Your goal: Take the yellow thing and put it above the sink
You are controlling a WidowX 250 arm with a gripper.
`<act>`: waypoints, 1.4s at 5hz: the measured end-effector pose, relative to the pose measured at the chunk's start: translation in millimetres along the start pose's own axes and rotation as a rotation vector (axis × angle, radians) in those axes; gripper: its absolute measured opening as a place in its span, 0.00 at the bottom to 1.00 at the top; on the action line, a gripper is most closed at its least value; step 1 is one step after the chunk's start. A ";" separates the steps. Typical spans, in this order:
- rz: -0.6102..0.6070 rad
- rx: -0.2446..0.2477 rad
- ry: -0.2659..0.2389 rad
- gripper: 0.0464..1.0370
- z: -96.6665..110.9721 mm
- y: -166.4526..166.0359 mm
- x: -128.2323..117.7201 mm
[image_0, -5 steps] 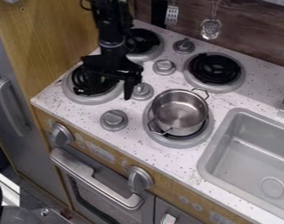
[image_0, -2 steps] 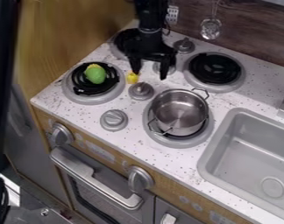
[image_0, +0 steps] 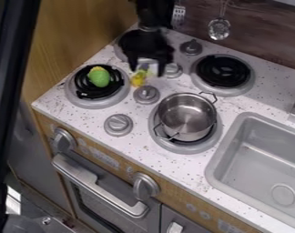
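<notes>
black robot fingers [image_0: 132, 62] spread | small yellow thing [image_0: 138, 80] just off the view-left fingertip, toward the white speckled counter's [image_0: 138, 141] front edge | long axis unclear

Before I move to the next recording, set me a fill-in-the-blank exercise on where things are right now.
1. The metal pot sits on the burner closest to the ____.
2. The small thing on the front left burner is mostly ____ in colour.
3. The yellow thing is on the counter, beside a grey ____.
4. Of the pot and the yellow thing, the end effector hangs nearer the ____.

Missing words: sink; green; knob; yellow thing.
</notes>
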State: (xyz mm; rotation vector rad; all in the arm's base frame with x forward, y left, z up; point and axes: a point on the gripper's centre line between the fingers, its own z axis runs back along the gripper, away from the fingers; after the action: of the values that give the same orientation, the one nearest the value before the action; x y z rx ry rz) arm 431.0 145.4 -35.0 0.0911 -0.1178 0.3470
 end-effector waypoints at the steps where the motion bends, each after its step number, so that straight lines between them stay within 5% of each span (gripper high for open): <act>1: 0.061 -0.016 0.009 0.96 -4.1 17.1 -3.1; 4: 0.040 -0.047 0.027 0.96 -15.6 5.4 -3.6; 7: -0.015 -0.020 0.022 0.96 -21.4 -0.7 -5.8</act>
State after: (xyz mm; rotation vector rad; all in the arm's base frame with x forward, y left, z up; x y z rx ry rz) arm 428.0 145.1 -57.0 0.0680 -0.0987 0.3319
